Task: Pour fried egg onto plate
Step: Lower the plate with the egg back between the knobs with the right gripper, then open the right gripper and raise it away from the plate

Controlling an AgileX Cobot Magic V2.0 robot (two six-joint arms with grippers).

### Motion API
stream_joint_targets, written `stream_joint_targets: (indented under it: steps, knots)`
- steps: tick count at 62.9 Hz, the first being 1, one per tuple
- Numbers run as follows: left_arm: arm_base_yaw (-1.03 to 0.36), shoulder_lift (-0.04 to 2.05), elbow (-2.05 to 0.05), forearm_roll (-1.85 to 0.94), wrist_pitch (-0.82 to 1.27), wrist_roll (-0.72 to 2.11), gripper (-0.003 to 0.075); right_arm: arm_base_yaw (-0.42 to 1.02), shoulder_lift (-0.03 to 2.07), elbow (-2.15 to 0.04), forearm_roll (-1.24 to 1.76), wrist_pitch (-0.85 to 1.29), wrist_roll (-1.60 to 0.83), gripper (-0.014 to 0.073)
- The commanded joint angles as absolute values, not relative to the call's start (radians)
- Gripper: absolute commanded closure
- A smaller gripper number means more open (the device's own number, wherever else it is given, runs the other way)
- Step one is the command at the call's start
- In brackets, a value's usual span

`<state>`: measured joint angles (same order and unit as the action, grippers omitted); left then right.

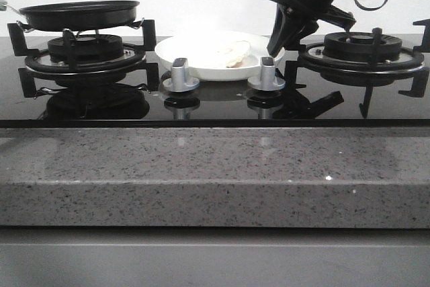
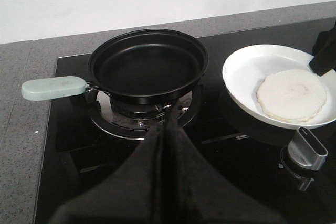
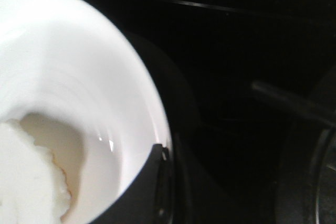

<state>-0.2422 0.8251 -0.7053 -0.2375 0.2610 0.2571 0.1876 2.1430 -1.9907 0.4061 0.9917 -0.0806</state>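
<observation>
The fried egg [image 2: 292, 95] lies flat in the plate [image 2: 247, 72], a pale white disc with no yolk showing. The plate [image 1: 195, 58] rests on the black glass hob between the two burners, with the egg [image 1: 233, 52] toward its right side. My right gripper [image 1: 277, 44] is at the plate's right rim [image 3: 149, 103], one finger [image 3: 152, 182] inside the rim and the other outside, shut on it. My left gripper [image 2: 169, 120] hovers in front of the empty black pan [image 2: 148, 65], fingers pressed together with nothing between them. It does not show in the front view.
The pan [image 1: 79, 13] sits on the left burner [image 1: 86, 50], its pale green handle [image 2: 53, 87] pointing away from the plate. Two grey knobs [image 1: 180, 75] [image 1: 267, 74] stand in front of the plate. The right burner [image 1: 363, 48] has a raised grate. A granite counter edge [image 1: 215, 173] runs along the front.
</observation>
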Motion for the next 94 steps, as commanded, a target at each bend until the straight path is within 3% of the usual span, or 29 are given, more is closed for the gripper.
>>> stream_joint_targets:
  steps: [1,11,24,30,43,61,82,94]
  knots:
    - [-0.251,0.823,-0.735,-0.241,0.176,0.246,0.0741,0.181,2.073,-2.03,0.382,0.97,-0.087,0.0574]
    - [-0.251,0.823,-0.735,-0.241,0.176,0.246,0.0741,0.179,2.066,-2.033,0.372,0.98,-0.087,0.0365]
    - [-0.251,0.823,-0.735,-0.241,0.176,0.246,0.0741,0.176,2.012,-2.033,0.365,0.982,-0.087,0.0368]
    - [-0.251,0.823,-0.735,-0.241,0.176,0.246,0.0741,0.176,1.976,-2.033,0.362,0.987,-0.087,0.0414]
    - [-0.251,0.823,-0.735,-0.241,0.176,0.246,0.0741,0.176,1.937,-2.033,0.344,1.012,-0.087,0.072]
    - [-0.251,0.823,-0.735,-0.241,0.176,0.246,0.0741,0.176,1.832,-1.989,0.303,1.053,-0.1,0.0701]
    - [-0.251,0.823,-0.735,-0.241,0.176,0.246,0.0741,0.201,1.313,-1.281,0.276,0.571,-0.195,0.0701]
    - [-0.251,0.823,-0.735,-0.241,0.176,0.246,0.0741,0.201,1.04,-0.967,0.225,0.426,-0.195,0.0701]
